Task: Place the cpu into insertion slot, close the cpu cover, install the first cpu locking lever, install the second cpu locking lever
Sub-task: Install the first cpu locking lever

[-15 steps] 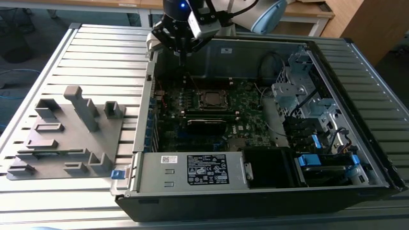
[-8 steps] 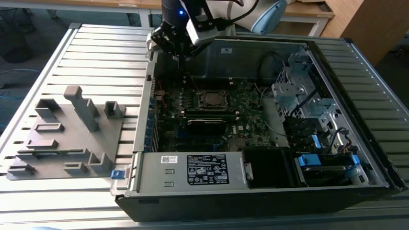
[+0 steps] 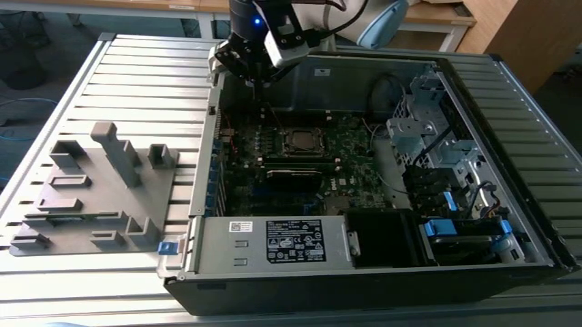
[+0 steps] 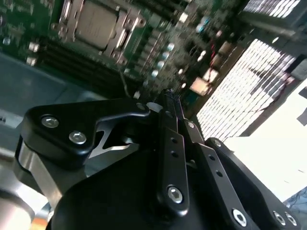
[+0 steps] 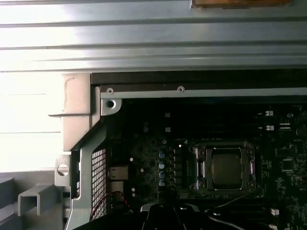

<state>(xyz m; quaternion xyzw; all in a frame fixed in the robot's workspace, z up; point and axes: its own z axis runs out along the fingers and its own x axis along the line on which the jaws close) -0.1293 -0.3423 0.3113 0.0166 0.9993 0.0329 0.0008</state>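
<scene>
Silver cpu [image 3: 300, 142] sits in the slot [image 3: 317, 143], below the gripper [image 3: 262, 82] and toward the exterior view's right. In the second wrist view, gripper [image 4: 165, 94] jaws together, empty; cpu [image 4: 98, 24] well beyond the tips. In the first wrist view, cover [image 5: 200, 167] frames the cpu [image 5: 226, 165].

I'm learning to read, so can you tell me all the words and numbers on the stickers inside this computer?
black sticker on the grey box: white print, too small to read.
white sticker beside it on the same box: too small to read.
I can read DELL on the green circuit board, but no words or numbers anywhere else.
</scene>
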